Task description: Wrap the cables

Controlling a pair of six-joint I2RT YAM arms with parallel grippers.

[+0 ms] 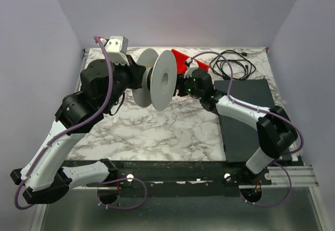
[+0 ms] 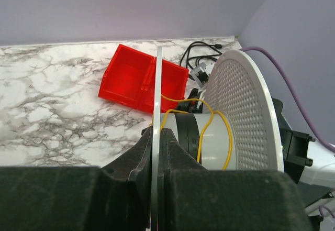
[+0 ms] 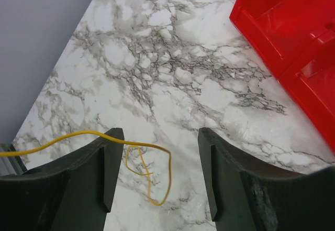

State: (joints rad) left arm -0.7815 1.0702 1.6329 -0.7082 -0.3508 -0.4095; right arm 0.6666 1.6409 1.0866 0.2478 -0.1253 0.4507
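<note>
The left gripper [image 2: 156,136] is clamped on the thin rim of one flange of a white plastic spool [image 1: 166,79], holding it above the grey-veined white marble tabletop [image 3: 172,74]. The thin yellow-orange wire [image 2: 201,136] lies in a few slack turns round the spool's white hub – between that flange and the perforated one. The right gripper [image 3: 159,136] is spread wide beside the spool (nothing pinched); the wire's loose end crosses its left finger and curls in the gap. A red plastic bin [image 2: 131,76] sits behind.
</note>
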